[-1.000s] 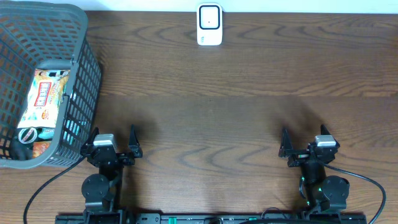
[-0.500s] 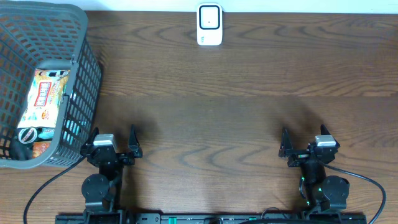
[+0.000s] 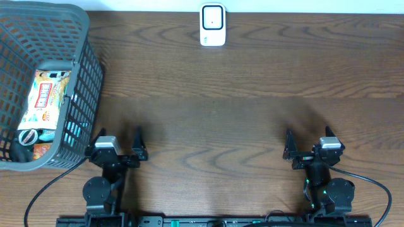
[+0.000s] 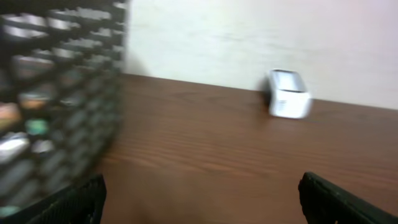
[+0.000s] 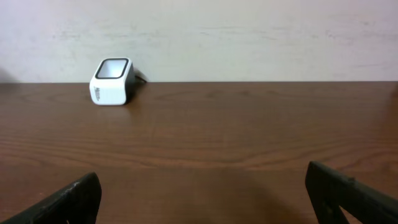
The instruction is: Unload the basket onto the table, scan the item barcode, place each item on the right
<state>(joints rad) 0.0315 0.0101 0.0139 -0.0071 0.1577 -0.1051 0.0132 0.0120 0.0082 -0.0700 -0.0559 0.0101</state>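
Observation:
An orange and white snack packet [image 3: 43,101], the item, lies inside the grey basket [image 3: 85,75] at the left, with other goods under it. The white barcode scanner [image 3: 213,24] stands at the table's far edge; both wrist views show the scanner [image 4: 288,94] [image 5: 112,81]. My left gripper [image 3: 118,144] sits open at the near edge, just right of the basket's near corner, with nothing between its fingers [image 4: 74,202]. My right gripper [image 3: 308,142] is open and empty at the near right. The left wrist view is blurred.
The basket wall [image 4: 56,106] fills the left side of the left wrist view. A pale wall runs behind the table's far edge. Black cables trail from both grippers at the near edge.
My left gripper has shifted slightly to the right, and its wrist view is motion-blurred. The right arm has not moved.

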